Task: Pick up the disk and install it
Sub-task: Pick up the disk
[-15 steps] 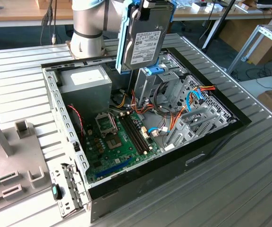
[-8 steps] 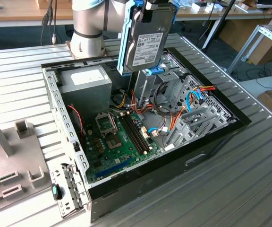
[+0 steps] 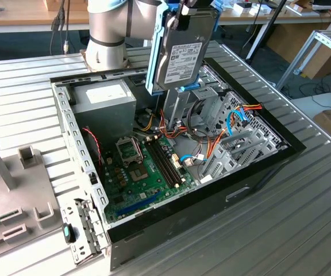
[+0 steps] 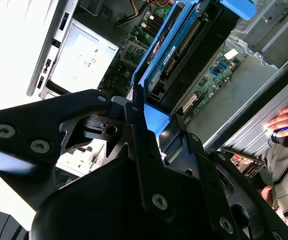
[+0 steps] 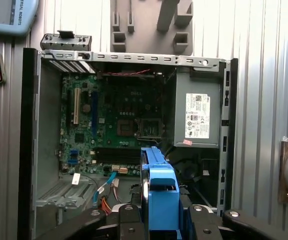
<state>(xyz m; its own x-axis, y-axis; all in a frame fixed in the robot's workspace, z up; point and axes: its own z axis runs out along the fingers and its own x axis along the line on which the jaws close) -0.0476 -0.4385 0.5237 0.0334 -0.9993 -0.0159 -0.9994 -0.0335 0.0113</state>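
The disk, a grey metal drive with a white label in a bright blue carrier rail, hangs upright above the open computer case. My gripper grips it at its upper end and is shut on it. In the second wrist view the black fingers clamp the blue rail, and the disk reaches toward the case. In the first wrist view the blue carrier of the disk sticks out from the gripper over the case interior, near the cables and the power supply.
Inside the case lie the green motherboard, the power supply and a metal drive cage with orange and blue cables. A grey fixture stands at the exterior view's left on the ribbed table. A person's hand rests beside the case.
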